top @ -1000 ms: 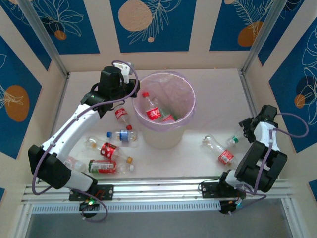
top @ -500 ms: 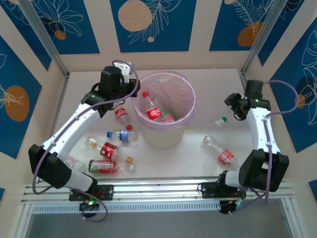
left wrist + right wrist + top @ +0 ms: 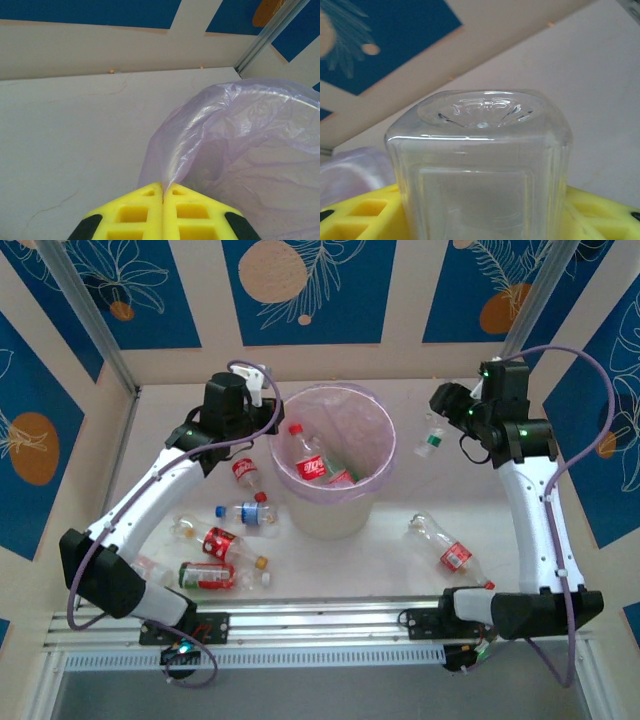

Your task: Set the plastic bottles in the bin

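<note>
My right gripper (image 3: 480, 200) is clamped on one clear bottle (image 3: 430, 436). A yellow finger presses each side, and the squarish base points toward my wrist camera. Seen from above, this green-labelled bottle hangs in the air at three o'clock from the bin (image 3: 330, 522), apart from its rim.

My left gripper (image 3: 163, 187) has its fingers (image 3: 132, 214) together, pinching the edge of the bag liner (image 3: 230, 130) at ten o'clock on the rim.

Inside the bin I count at least two bottles. One is a red-capped bottle (image 3: 306, 456); a second beside it is partly hidden.

On the table (image 3: 390, 575), from seven to nine o'clock of the bin, lie the loose bottles (image 3: 224, 543). I count about six, some overlapping, one of them a blue-labelled bottle (image 3: 245, 512). One lone bottle (image 3: 447, 548) lies at four o'clock.
</note>
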Controlling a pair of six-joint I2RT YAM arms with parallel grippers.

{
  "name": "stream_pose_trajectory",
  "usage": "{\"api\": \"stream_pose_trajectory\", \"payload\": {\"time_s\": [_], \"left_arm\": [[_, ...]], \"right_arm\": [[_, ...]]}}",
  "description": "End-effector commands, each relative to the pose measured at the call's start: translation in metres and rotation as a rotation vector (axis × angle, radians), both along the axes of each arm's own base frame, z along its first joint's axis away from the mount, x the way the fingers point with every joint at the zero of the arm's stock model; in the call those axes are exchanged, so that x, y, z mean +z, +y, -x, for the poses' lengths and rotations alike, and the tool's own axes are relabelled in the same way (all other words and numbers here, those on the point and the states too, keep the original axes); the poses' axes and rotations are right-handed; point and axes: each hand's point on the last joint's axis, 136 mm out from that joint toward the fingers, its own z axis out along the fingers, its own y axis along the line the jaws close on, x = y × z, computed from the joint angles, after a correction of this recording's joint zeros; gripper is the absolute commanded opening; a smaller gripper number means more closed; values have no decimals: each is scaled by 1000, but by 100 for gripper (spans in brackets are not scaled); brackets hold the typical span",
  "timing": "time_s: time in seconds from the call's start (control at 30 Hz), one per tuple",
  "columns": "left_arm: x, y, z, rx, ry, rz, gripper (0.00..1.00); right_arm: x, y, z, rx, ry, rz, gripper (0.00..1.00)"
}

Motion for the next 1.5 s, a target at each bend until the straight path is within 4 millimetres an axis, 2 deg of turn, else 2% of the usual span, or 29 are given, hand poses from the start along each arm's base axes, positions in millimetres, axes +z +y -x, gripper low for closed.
{"api": "stream_pose_trajectory", "payload": {"time_s": [0.0,0.13,0.23,0.33,0.43,0.63,0.8,0.97,1.33,1.47], "left_arm": [[-11,-8,-1,-15,47,6,0],[-11,-8,-1,-16,48,11,0],[-11,-8,-1,-16,50,18,0],[-11,-7,0,-13,50,17,0],[-9,-8,1,-14,49,18,0],[-7,-6,2,-9,43,18,0],[-6,-6,3,-11,42,20,0],[-5,-5,2,-9,39,21,0],[-8,-4,4,-5,40,14,0],[-7,-3,3,-4,37,16,0]], "right_arm": [[36,21,14,56,-94,-3,60],[66,64,20,178,-179,-34,59],[71,100,22,266,-192,-36,59],[62,140,19,364,-175,-45,59],[44,173,12,439,-124,-44,59],[0,222,6,536,-14,-24,59],[-47,243,4,555,103,13,59],[-87,256,0,553,191,75,59],[-162,260,-8,520,322,199,62],[-182,263,-5,522,359,212,71]]}}
